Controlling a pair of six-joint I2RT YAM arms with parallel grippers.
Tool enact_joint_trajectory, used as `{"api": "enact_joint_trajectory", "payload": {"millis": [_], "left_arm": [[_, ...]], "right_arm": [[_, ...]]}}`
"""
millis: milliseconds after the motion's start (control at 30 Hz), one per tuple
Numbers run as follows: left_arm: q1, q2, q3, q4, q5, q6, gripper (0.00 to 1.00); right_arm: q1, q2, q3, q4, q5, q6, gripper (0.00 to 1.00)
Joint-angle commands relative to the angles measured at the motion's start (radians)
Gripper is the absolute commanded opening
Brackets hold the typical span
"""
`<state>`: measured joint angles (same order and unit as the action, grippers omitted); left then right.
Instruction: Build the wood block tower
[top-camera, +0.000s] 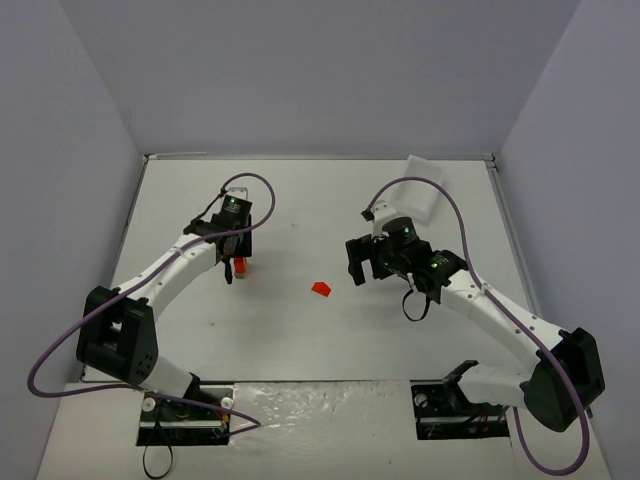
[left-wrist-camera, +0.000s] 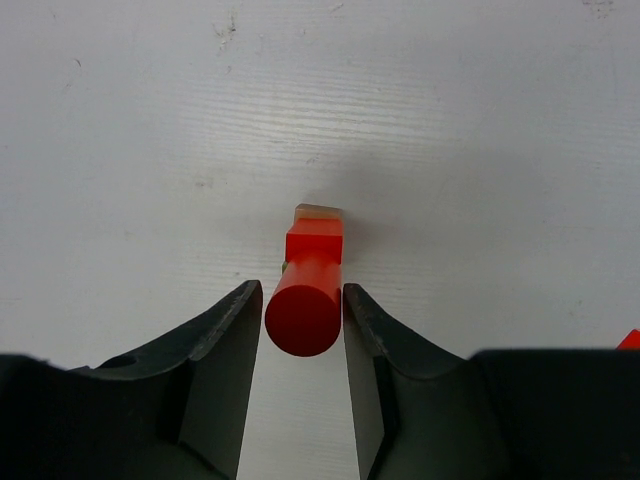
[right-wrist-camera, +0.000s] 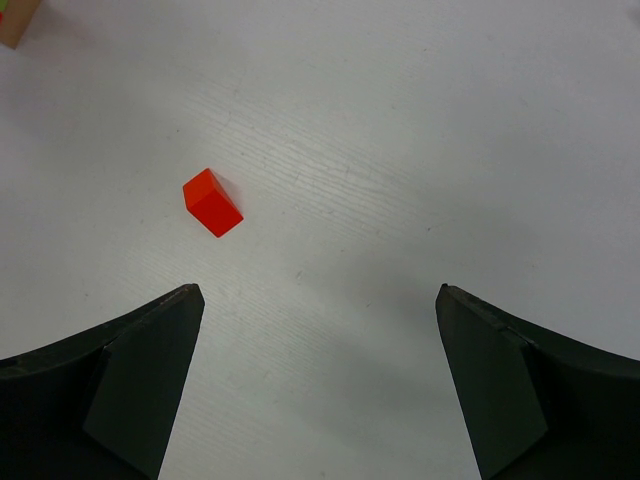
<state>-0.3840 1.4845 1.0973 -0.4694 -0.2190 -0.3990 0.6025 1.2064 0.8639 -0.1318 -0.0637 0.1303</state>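
The wood block tower (top-camera: 239, 266) stands left of the table's middle. From above, in the left wrist view, it shows a red cylinder (left-wrist-camera: 303, 318) on top, a red cube (left-wrist-camera: 314, 242) under it and a tan block (left-wrist-camera: 318, 211) at the bottom. My left gripper (left-wrist-camera: 300, 290) straddles the cylinder with thin gaps on both sides, narrowly open. My right gripper (right-wrist-camera: 320, 292) hangs wide open and holds nothing. A loose red block (right-wrist-camera: 212, 203) lies on the table ahead and left of it, also visible as the red block (top-camera: 321, 288) between the two arms.
A white tray (top-camera: 425, 185) leans at the back right near the wall. Grey walls close the table on three sides. The tower's tan foot (right-wrist-camera: 15, 25) shows at the top left corner of the right wrist view.
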Motion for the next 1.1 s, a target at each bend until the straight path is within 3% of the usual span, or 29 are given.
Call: {"api": "enact_joint_trajectory", "payload": {"millis": [0,200,400,667,1067], "left_arm": [[0.008,-0.052,0.011,0.036,-0.019,0.009,0.35],[0.008,-0.077,0.031,0.014,-0.012,0.006,0.46],[0.008,-0.168,0.115,-0.06,0.007,0.003,0.57],[0.011,-0.264,0.2,-0.166,0.093,-0.023,0.59],[0.017,-0.38,0.138,-0.282,0.164,-0.089,0.6]], "right_arm": [[-0.004,0.001,0.014,0.037,-0.017,0.0,1.0],[-0.004,0.007,0.02,0.037,-0.022,-0.003,1.0],[0.002,0.047,0.032,0.038,-0.125,-0.049,1.0],[0.069,0.231,0.096,0.039,-0.219,-0.092,0.91],[0.147,0.546,0.202,0.063,-0.229,-0.172,0.87]]}}
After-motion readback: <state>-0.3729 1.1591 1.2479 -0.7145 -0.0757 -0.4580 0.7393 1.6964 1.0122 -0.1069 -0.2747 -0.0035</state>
